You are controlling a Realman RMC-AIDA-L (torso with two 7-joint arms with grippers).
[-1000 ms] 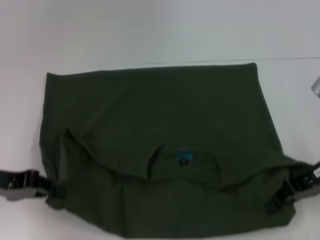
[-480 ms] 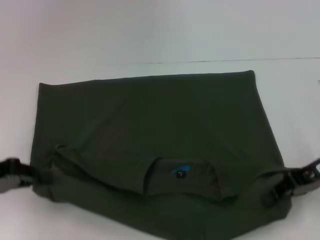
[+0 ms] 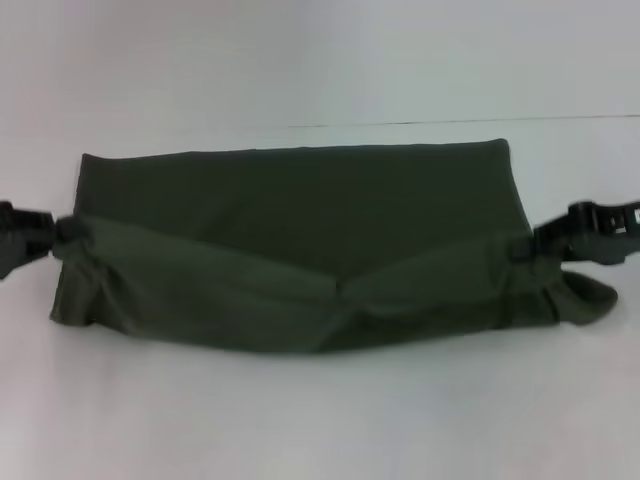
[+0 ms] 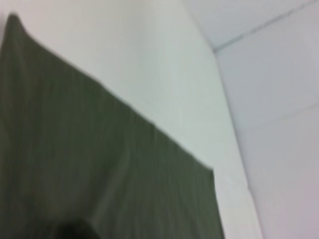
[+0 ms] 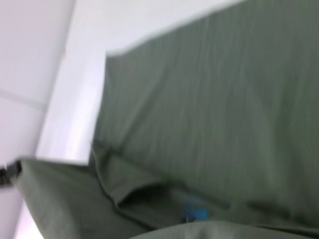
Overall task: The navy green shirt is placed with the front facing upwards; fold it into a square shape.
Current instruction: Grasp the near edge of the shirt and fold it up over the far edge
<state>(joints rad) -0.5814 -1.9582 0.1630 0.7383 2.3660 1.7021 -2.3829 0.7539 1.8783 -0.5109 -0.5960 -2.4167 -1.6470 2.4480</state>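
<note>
1. On the white table [image 3: 320,420], head view: I log the dark green shirt [image 3: 300,215] as a wide band, its near layer lifted over the far one. My left end effector [image 3: 58,233] pinches its left edge; my right end effector [image 3: 530,248] pinches its right edge.
2. Left wrist view: green cloth [image 4: 89,164] against the white table [image 4: 164,64]; no fingers shown.
3. Right wrist view: folded cloth [image 5: 209,99], blue collar print [image 5: 195,209] under a fold.
</note>
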